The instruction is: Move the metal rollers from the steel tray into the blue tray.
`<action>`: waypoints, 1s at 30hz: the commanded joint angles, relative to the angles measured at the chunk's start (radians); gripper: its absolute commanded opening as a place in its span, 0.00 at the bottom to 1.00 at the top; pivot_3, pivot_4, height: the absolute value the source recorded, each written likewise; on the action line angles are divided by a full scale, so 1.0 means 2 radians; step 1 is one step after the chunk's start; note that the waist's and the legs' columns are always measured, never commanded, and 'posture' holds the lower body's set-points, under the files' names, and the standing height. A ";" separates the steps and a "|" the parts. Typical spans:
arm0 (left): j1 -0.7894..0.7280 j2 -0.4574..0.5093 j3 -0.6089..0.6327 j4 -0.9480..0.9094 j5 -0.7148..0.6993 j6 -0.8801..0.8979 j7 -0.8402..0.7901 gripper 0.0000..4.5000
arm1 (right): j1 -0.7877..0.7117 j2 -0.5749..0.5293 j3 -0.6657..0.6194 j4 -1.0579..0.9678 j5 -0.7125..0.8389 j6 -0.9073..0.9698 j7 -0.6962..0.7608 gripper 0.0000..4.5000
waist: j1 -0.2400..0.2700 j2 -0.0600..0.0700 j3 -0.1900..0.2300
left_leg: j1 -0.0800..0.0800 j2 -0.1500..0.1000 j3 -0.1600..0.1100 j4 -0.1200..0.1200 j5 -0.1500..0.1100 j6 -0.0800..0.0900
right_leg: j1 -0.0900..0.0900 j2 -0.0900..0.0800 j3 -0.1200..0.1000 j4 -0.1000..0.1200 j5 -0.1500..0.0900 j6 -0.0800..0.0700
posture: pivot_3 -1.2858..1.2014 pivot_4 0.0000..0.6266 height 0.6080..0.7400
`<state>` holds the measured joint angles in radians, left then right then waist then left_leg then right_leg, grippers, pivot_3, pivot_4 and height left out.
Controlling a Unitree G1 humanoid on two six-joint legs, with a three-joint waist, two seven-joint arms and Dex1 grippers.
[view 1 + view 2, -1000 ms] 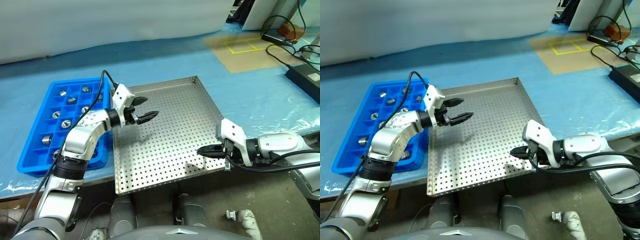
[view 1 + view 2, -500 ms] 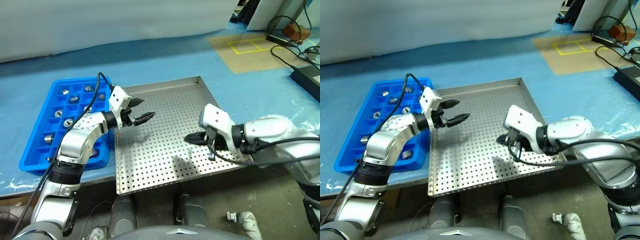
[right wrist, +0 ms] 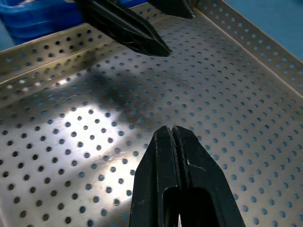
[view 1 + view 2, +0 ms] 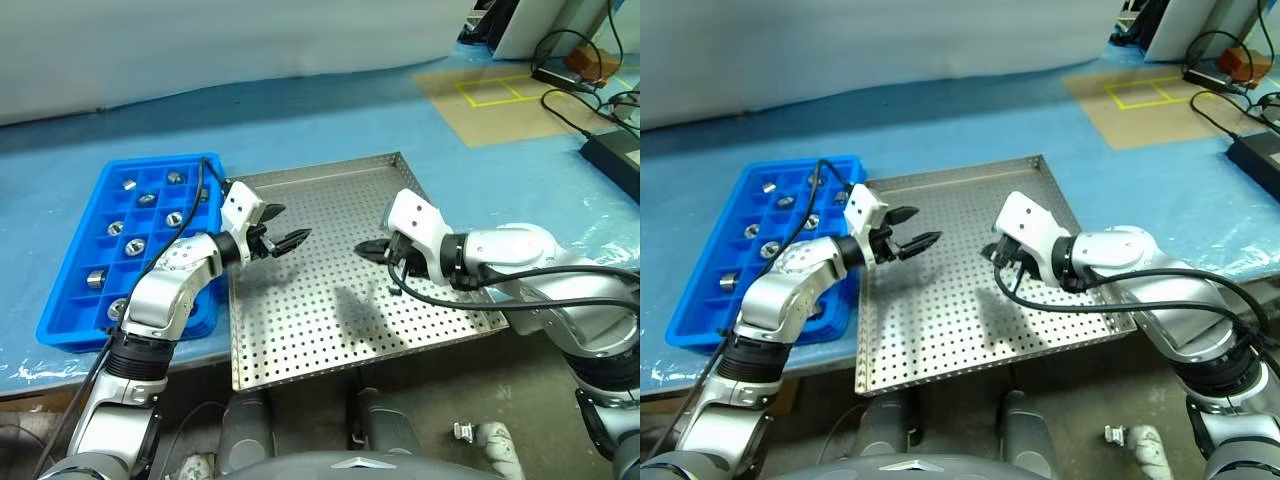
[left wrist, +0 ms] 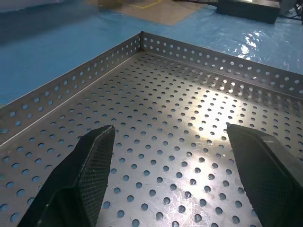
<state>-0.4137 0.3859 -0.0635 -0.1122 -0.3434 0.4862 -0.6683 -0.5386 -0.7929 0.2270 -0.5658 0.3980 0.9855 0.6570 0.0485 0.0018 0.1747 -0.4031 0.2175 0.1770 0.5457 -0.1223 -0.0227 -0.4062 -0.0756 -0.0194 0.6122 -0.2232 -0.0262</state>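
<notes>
The steel tray (image 4: 300, 320) lies in the middle of the table, its perforated floor shining. To its left is the blue tray (image 4: 68, 305), with several metal rollers (image 4: 117, 227) standing in its compartments. My left gripper (image 4: 292, 224) hovers open over the steel tray's left part, close to the blue tray, with nothing between its fingers (image 5: 90, 175). My right gripper (image 4: 368, 250) hangs shut and empty over the steel tray's middle, tilted down, its tip (image 3: 170, 130) facing the left gripper's fingers (image 3: 128, 26).
A blue sheet (image 4: 330, 125) covers the table. At the far right are black cables (image 4: 590, 95), a black box (image 4: 612, 152) and a brown patch with a yellow taped square (image 4: 490, 92). The table's front edge runs just below the steel tray.
My right gripper has moved, still shut, from the steel tray's near right edge up and leftward to over its middle. The left gripper stays in place, open, turned a little.
</notes>
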 commanded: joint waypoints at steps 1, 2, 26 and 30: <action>-0.001 -0.005 0.012 -0.019 0.007 -0.008 0.023 0.89 | -0.011 0.015 0.007 0.089 -0.063 -0.106 -0.013 0.00 | 0.001 0.000 0.000 | 0.000 0.000 0.000 0.000 0.000 0.000 | 0.000 0.000 0.000 0.000 0.000 0.000 | 0.48 0.24 1.00; -0.002 -0.007 0.014 -0.019 0.008 -0.009 0.029 0.89 | -0.012 0.028 0.012 0.137 -0.085 -0.149 -0.022 0.00 | 0.001 0.000 0.000 | 0.000 0.000 0.000 0.000 0.000 0.000 | 0.000 0.000 0.000 0.000 0.000 0.000 | 0.48 0.24 1.00; 0.019 0.016 0.065 -0.051 0.012 0.001 0.093 0.89 | -0.158 0.302 -0.008 0.619 -0.204 -0.484 -0.053 0.00 | 0.025 0.000 0.000 | -0.009 0.002 -0.001 0.006 -0.001 0.001 | -0.008 0.000 -0.002 0.006 0.000 -0.001 | 0.56 0.24 1.00; 0.018 0.011 0.065 -0.044 0.017 -0.007 0.100 0.89 | -0.153 0.294 -0.018 0.595 -0.207 -0.472 -0.048 0.00 | 0.025 0.000 0.000 | -0.008 0.002 -0.001 0.007 0.000 0.001 | -0.008 0.000 -0.002 0.007 0.000 -0.001 | 0.57 0.24 1.00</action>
<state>-0.3709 0.4082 0.0458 -0.1672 -0.3086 0.4912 -0.4749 -0.8433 -0.1947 0.2134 0.6809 -0.0288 0.0377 0.5547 0.0993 0.0021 0.1748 -0.4201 0.2218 0.1752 0.5597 -0.1230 -0.0215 -0.4222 -0.0753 -0.0239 0.6262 -0.2239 -0.0288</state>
